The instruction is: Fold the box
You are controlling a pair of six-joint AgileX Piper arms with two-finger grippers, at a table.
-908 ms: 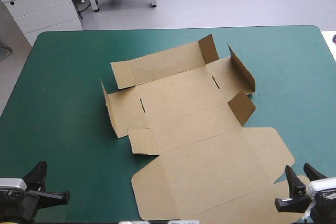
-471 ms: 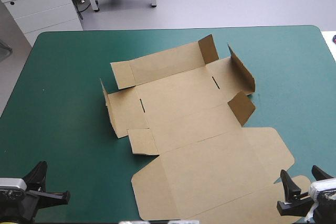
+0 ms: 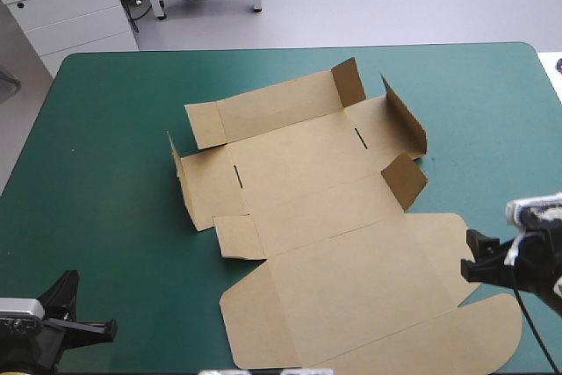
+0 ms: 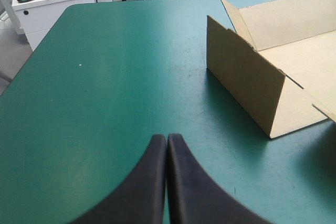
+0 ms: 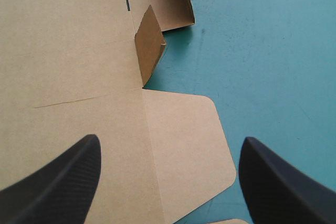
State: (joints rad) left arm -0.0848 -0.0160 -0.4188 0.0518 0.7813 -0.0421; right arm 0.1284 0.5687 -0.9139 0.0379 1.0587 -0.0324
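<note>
1. The brown box (image 3: 325,217) lies opened out on the teal-green worktop (image 3: 105,129), reaching from the centre to the lower right of the high view. Several small end flaps stand raised.
2. The left claw (image 4: 167,145) is clenched on nothing at the lower left, apart from the box.
3. The right claw (image 5: 169,141) is released, its fingers spread wide over the box's rounded flap at the lower right.

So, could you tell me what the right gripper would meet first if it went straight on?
Probably the rounded side flap of the box, lying flat between the right gripper's open fingers; how far above it the gripper hangs is unclear.
</note>
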